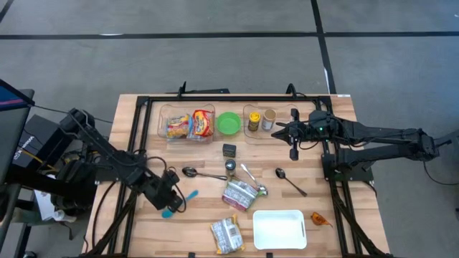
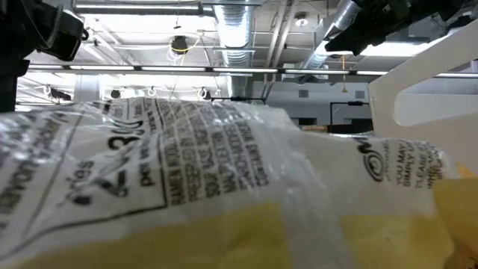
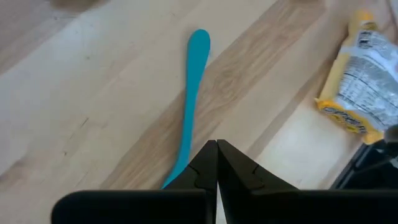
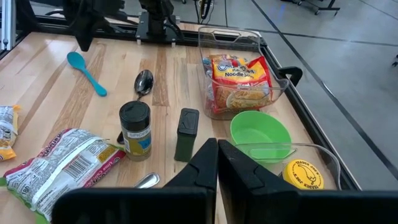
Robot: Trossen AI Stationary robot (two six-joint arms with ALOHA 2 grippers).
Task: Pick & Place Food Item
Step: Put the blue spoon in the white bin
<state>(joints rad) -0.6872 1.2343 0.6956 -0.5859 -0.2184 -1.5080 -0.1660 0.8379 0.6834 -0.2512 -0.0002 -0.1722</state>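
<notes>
- The left gripper [image 1: 166, 195] is hanging low over the table's [image 1: 129, 143] front-left part, its fingers [image 3: 205, 165] pressed together on nothing, right over the turquoise spoon's [image 3: 189, 106] handle.
- The right gripper [image 1: 292, 136] is sitting closed and empty near the back-right edge, beside the clear bin [image 1: 252, 132] holding a yellow-lidded jar [image 4: 303, 173].
- The noodle packs [image 4: 239, 78] are lying in the other clear bin [image 1: 163, 118] at the back, with the green bowl [image 1: 229, 122] between the two bins.
- A yellow snack bag [image 1: 227, 234] is lying at the front edge, just left of the white tray [image 1: 279, 229].
- A red-and-green packet [image 1: 240, 193] is resting mid-table, touching a metal spoon [image 1: 252, 179], with a spice jar [image 4: 135, 130] and a dark tin [image 4: 186, 134] just behind it.
- Bare wood is showing along the left side and between the spoons and the front edge.
</notes>
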